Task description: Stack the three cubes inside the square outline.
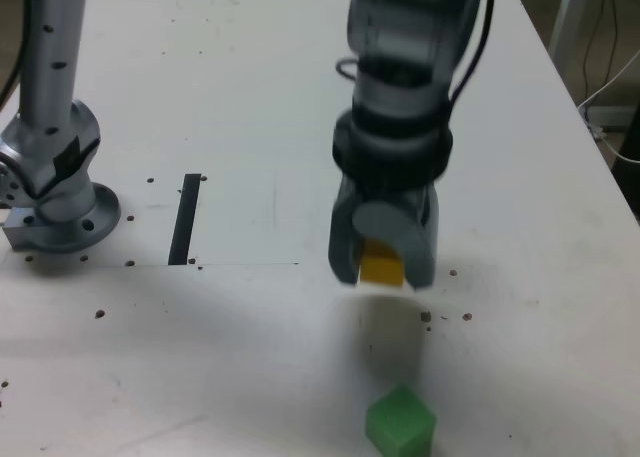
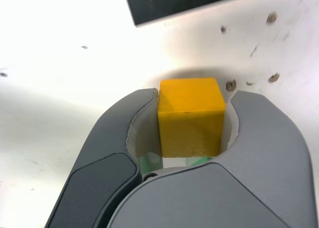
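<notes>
My gripper (image 1: 383, 267) is shut on a yellow cube (image 1: 381, 266), which hangs a little above the white table with its shadow beneath it. Up close in the wrist view, the yellow cube (image 2: 189, 115) sits squarely between the two grey fingers (image 2: 124, 123) of the gripper (image 2: 194, 95). A green cube (image 1: 400, 423) rests on the table nearer the camera, in front of the gripper. Part of the square outline (image 2: 189, 3), a thick black frame, shows just beyond the held cube in the wrist view. The arm hides it in the exterior view.
A thin black strip (image 1: 185, 218) lies on the table at the exterior view's left. The arm's base (image 1: 55, 212) stands at the far left. Small screw holes (image 2: 230, 85) dot the tabletop. Cables (image 1: 610, 87) hang past the table's right edge.
</notes>
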Tool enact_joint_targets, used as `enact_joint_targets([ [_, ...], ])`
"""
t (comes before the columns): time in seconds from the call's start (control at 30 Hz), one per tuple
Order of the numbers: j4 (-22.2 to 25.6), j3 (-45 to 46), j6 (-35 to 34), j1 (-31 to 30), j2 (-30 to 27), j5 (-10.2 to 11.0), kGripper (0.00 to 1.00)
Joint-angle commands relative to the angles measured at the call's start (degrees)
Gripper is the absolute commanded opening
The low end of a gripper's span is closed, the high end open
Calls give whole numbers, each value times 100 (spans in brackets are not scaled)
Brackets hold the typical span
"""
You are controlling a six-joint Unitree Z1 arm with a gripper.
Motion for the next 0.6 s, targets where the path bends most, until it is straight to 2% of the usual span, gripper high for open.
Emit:
enact_joint_targets([
  [0.0, 182, -87, 27, 110, -120, 88, 26],
  [0.13, 411, -174, 208, 427, -156, 202, 26],
  [0.57, 361, -149, 653, 1128, 68, 324, 26],
])
